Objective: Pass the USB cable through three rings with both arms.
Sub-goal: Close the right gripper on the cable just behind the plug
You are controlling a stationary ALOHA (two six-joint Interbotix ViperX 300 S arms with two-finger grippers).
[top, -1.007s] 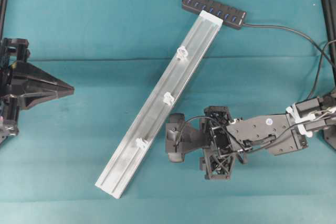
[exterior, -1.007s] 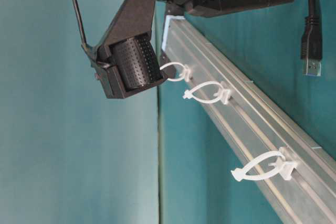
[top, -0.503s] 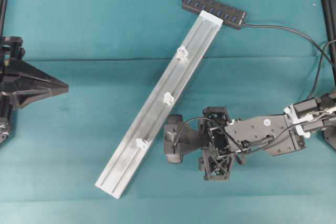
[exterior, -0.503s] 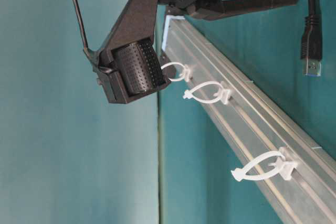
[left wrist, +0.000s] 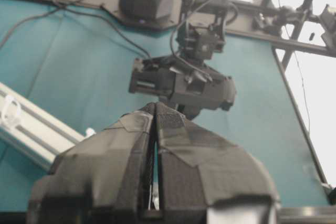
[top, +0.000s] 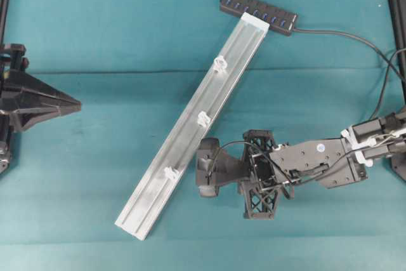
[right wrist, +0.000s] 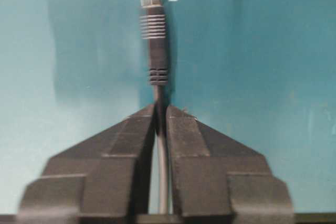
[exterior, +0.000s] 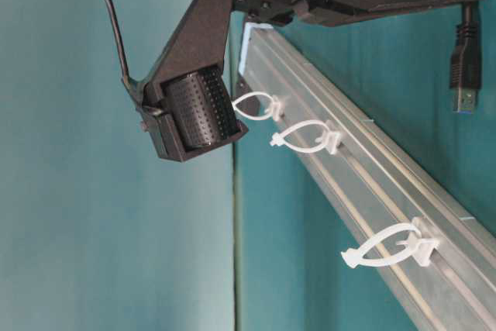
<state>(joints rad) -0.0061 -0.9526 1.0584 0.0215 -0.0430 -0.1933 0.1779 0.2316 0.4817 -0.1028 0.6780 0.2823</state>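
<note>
In the right wrist view, the right gripper (right wrist: 161, 109) has its two wedge fingers pinched onto the USB cable (right wrist: 158, 66). The thin cord runs up between the pads, and the ribbed black plug sticks out past the tips toward twelve o'clock, its metal end at the top edge over teal cloth.

From overhead, this same gripper hangs at about five o'clock from the picture's centre, just beside the lower stretch of the silver rail (top: 190, 128). The rail lies slantwise from seven o'clock up to one o'clock on the teal table (top: 95, 42).

The three rings (top: 203, 118) sit spaced along the rail, white clips at its lower, middle and upper parts; the cable passes through none of them. In the table-level view the plug (exterior: 466, 75) dangles at two o'clock, apart from the rail and the clips.

The left gripper (top: 75, 102) sits well apart at nine o'clock, its fingers pressed together to a point and holding nothing (the left wrist view shows the taped pads meeting with only a hairline seam).

Farthest off, at the rail's upper end near twelve o'clock, lies a black hub bar (top: 259, 12) with blue sockets, its own cord trailing off toward three o'clock.
</note>
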